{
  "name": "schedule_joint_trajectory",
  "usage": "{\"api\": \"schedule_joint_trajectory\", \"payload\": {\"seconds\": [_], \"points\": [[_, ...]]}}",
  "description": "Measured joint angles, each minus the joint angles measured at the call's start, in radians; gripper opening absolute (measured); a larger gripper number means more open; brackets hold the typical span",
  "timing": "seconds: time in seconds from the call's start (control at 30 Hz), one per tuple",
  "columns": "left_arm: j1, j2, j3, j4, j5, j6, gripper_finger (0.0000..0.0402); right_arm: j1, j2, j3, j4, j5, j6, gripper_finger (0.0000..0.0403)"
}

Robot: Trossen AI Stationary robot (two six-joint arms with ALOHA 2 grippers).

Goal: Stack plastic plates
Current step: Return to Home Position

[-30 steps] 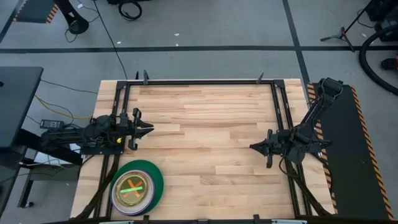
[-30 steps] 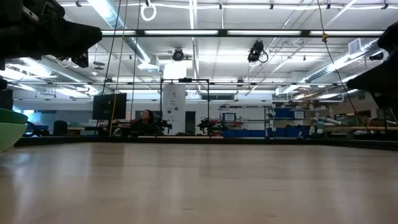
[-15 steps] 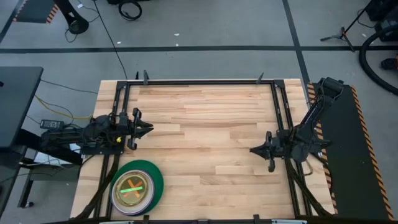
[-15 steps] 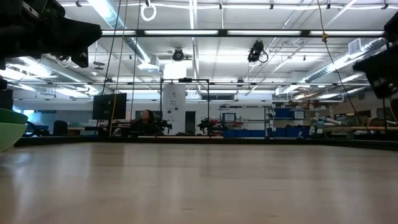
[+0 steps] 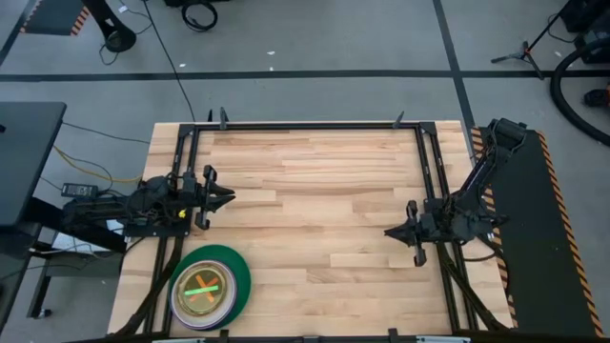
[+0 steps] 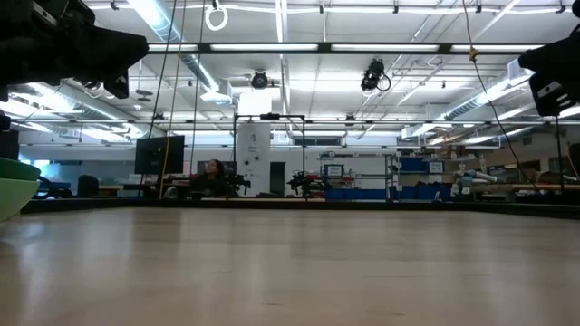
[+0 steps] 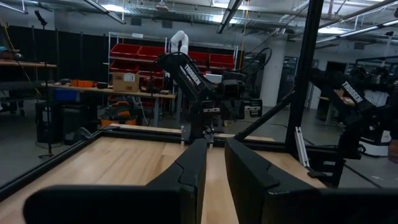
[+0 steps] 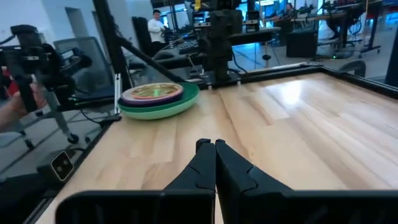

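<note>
The plastic plates (image 5: 208, 286) stand in one stack at the table's near left corner. A large dark green plate is at the bottom, with smaller plates on it and a translucent orange and lime one on top. The stack also shows in the right wrist view (image 8: 158, 99), and its green rim (image 6: 14, 186) shows in the low view. My left gripper (image 5: 233, 197) hovers at the left edge, level, with a narrow gap between its fingers (image 7: 214, 146) and nothing in it. My right gripper (image 5: 386, 230) hovers at the right edge, shut and empty (image 8: 214, 144), pointing toward the stack.
A black metal frame (image 5: 315, 125) runs along the table's far edge and down both sides. Bare wood (image 5: 324, 200) lies between the two grippers. A person (image 8: 155, 25) stands in the room beyond the table.
My right gripper has risen a little at the table's right edge and its wrist has rolled. It has stayed shut. The stack of plates has not moved.
</note>
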Motion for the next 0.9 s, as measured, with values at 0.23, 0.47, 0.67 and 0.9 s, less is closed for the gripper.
{"api": "schedule_joint_trajectory", "payload": {"seconds": [0.23, 0.47, 0.67, 0.9], "points": [[0.000, 0.000, 0.000, 0.000, 0.000, 0.000, 0.0066, 0.000, -0.064, 0.000, -0.036, -0.088, 0.000, 0.0007], [0.000, 0.000, 0.000, 0.000, 0.000, 0.000, 0.0066, -0.056, -0.281, 0.000, -0.318, -0.102, 0.164, 0.0007], [0.000, 0.000, 0.000, 0.000, 0.000, 0.000, 0.0066, -0.252, -0.451, 0.000, -0.442, -0.225, 0.226, 0.0007], [0.000, 0.000, 0.000, 0.000, 0.000, 0.000, 0.0066, -0.637, -0.434, 0.000, -0.125, -0.647, 0.023, 0.0007]]}}
